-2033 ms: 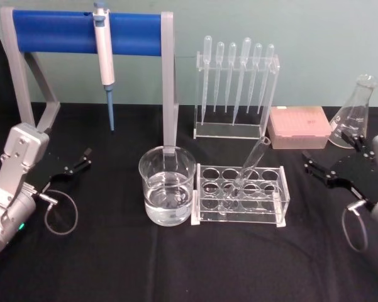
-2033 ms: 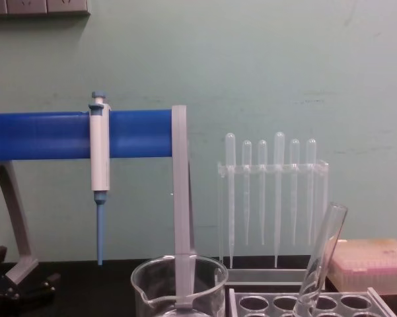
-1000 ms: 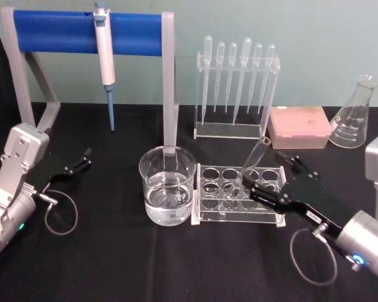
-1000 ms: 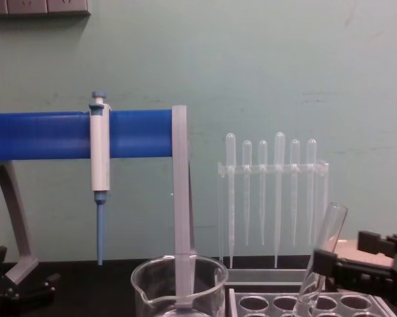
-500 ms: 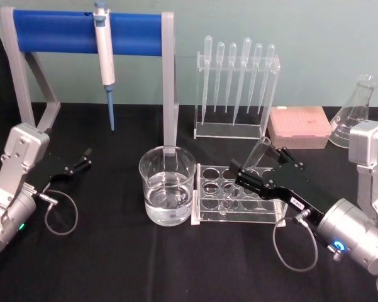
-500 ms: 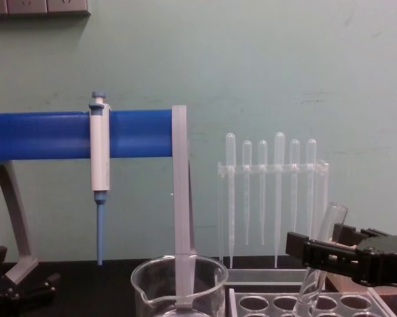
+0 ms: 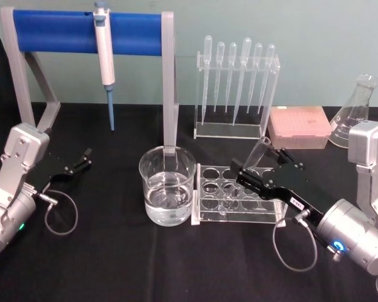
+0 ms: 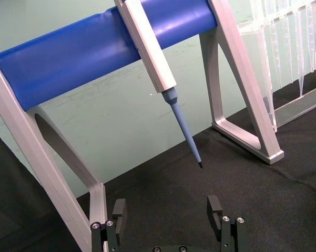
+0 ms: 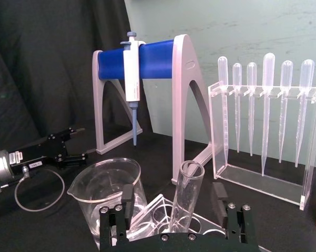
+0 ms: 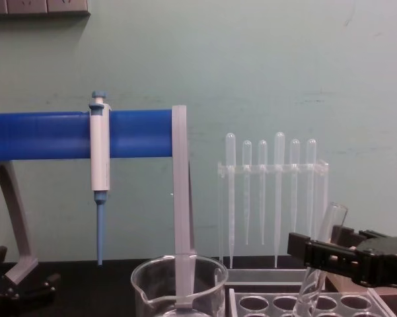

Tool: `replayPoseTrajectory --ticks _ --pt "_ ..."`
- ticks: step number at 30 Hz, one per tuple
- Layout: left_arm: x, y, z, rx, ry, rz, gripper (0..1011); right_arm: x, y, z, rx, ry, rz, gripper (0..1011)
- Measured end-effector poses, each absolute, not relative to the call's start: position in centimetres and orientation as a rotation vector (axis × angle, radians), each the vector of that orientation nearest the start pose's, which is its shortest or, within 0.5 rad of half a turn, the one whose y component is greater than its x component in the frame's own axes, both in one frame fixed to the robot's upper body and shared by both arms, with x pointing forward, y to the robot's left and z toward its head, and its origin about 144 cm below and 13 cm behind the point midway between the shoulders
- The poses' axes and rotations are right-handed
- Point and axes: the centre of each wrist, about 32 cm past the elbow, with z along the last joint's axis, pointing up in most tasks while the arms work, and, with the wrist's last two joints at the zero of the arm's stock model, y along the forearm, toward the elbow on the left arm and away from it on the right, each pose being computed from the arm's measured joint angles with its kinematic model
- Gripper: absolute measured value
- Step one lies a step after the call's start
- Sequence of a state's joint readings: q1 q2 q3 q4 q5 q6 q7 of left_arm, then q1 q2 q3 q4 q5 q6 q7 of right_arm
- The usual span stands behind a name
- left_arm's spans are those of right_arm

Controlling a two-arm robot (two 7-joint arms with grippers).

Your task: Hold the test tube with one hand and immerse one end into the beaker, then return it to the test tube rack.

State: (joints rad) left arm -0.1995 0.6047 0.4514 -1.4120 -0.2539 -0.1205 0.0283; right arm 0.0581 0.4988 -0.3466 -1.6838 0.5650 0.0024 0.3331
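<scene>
While agape astride the racked test tube (image 7: 258, 152), right gripper (image 7: 254, 165) near beaker (image 7: 167, 189), pipettes (image 7: 245, 69); left gripper (image 7: 86, 159) idle.

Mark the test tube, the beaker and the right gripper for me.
test tube (image 9: 185, 202): right wrist view, middle of its glass wall.
beaker (image 7: 166, 200): head view, front wall.
right gripper (image 7: 253, 163): head view, midway between its fingertips, which stand either side of the tube.

The black flat-jawed right gripper (image 9: 173, 191) straddles the leaning clear glass test tube (image 9: 186, 197), fingers apart, near the wide glass beaker (image 9: 106, 181).
</scene>
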Motion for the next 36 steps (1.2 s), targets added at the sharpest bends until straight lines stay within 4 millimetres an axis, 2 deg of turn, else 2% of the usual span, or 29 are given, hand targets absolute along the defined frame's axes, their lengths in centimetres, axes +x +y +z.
replayPoseTrajectory --ticks 9,13,16,19,22,23,36 --pt "48.86 30.97 113.98 0.304 -0.285 1.248 1000 45.5 -25.53 117.56 0.048 0.063 -0.878 713" --pt "48.86 30.97 113.98 0.304 -0.285 1.248 1000 45.5 -25.53 117.58 0.048 0.062 -0.878 553" --pt "48.86 30.97 113.98 0.304 -0.285 1.248 1000 45.5 -25.53 117.59 0.048 0.061 -0.878 490" --pt "48.86 30.97 113.98 0.304 -0.285 1.248 1000 45.5 -25.54 117.59 0.048 0.061 -0.878 349" --pt "48.86 30.97 113.98 0.304 -0.285 1.248 1000 45.5 -25.55 117.59 0.048 0.061 -0.878 287" --pt "48.86 30.97 113.98 0.304 -0.285 1.248 1000 45.5 -25.55 117.59 0.048 0.061 -0.878 239" --pt "48.86 30.97 113.98 0.304 -0.285 1.248 1000 45.5 -25.55 117.59 0.048 0.061 -0.878 224"
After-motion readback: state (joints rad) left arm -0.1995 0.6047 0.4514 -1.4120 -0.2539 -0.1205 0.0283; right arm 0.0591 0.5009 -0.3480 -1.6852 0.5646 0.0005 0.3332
